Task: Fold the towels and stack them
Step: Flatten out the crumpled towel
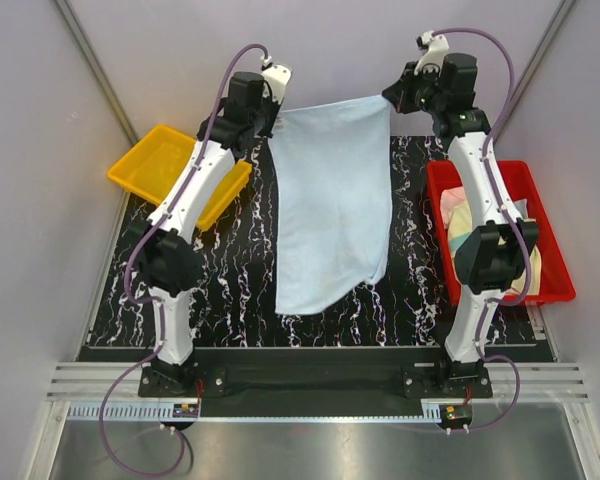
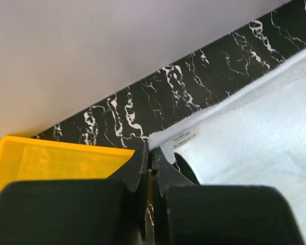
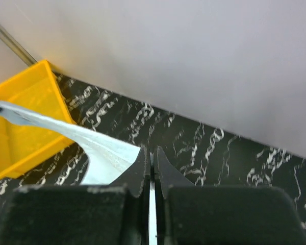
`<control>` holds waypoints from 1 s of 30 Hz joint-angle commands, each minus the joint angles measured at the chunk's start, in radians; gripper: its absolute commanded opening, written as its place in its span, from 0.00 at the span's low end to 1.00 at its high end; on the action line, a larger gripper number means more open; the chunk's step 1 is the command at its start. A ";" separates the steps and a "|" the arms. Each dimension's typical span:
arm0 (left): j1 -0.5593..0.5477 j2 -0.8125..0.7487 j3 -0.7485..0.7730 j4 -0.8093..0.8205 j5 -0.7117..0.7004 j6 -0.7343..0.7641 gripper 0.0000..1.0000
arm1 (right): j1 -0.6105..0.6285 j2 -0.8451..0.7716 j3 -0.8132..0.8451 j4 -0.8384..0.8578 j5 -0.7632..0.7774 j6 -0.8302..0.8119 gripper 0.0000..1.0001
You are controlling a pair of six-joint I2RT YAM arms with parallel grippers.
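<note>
The left end effector (image 1: 276, 112) and right end effector (image 1: 388, 97) are each clamped shut on a far corner of the light blue towel (image 1: 330, 200), whose long axis runs from them toward the near edge of the tabletop (image 1: 230, 270).

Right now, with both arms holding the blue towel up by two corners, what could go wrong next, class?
The left gripper and right gripper each pinch only the very edge of the light blue towel. A pull apart could slip a corner free.
The towel's near edge runs slanted over the table, so a fold made from here may come out crooked.
</note>
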 commanded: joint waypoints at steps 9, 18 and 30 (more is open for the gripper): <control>-0.245 -0.645 -0.325 0.111 -0.264 0.206 0.00 | 0.029 -0.600 -0.224 -0.085 -0.169 0.005 0.00; -0.598 -0.915 -0.276 -0.128 -0.255 0.099 0.00 | 0.030 -1.048 -0.374 -0.117 -0.281 0.115 0.00; -0.735 -0.864 0.046 -0.146 -0.204 0.066 0.00 | 0.030 -1.116 -0.244 -0.037 -0.169 0.160 0.00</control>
